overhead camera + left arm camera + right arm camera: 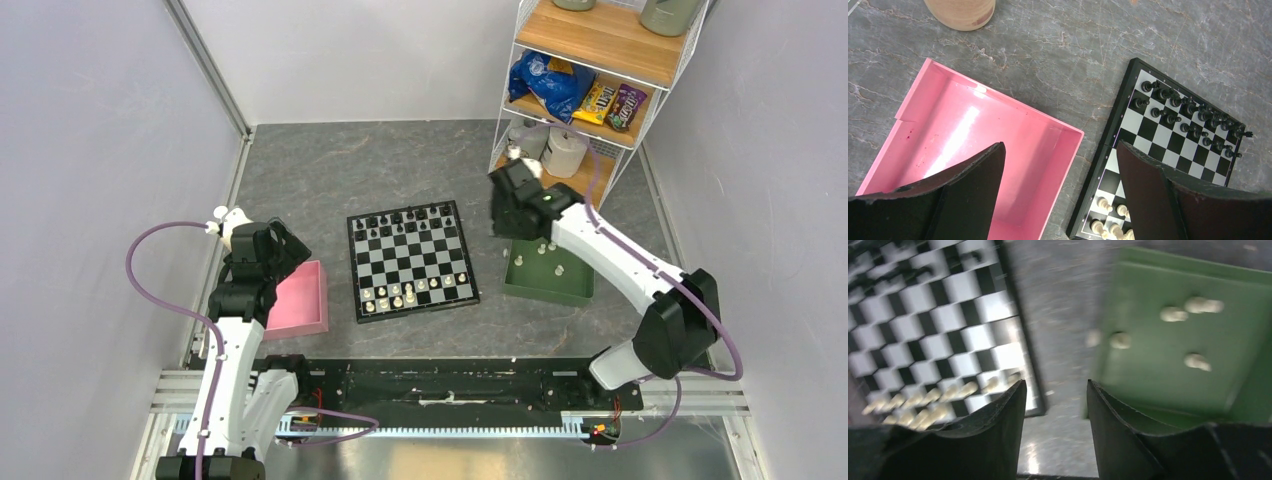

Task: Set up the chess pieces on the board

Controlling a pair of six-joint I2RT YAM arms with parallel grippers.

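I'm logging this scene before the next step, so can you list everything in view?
board: one, black and white checks, middle of the table.
black chess pieces: many, black, on the board's far rows.
white chess pieces: several, cream, on the board's near rows.
loose white pieces: several, cream, in the green tray.
green tray: one, green, right of the board.
pink tray: one, pink, left of the board, nothing in it.
shelf rack: one, white wire with wooden shelves, far right corner.
snack bags: a few, blue, yellow and brown, on the rack.
white containers: two, white, lowest shelf.
table: one, grey marbled.
left pincer: open, above the pink tray's corner.
right pincer: open, above the gap between board and green tray.
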